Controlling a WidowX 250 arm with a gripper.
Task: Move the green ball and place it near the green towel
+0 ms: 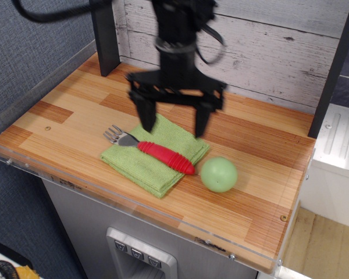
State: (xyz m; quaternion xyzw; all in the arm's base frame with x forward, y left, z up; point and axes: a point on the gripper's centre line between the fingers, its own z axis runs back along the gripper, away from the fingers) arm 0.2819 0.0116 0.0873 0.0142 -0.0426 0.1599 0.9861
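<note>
Green ball: rested on the wooden table, just beside the right corner of the green towel, free of any grip. Green towel: folded, lying flat near the table's front edge. Fork with a red handle: lay diagonally across the towel, tines toward the left. Pincer: black, fingers spread wide and empty, raised above the towel's rear edge, apart from the ball.
</note>
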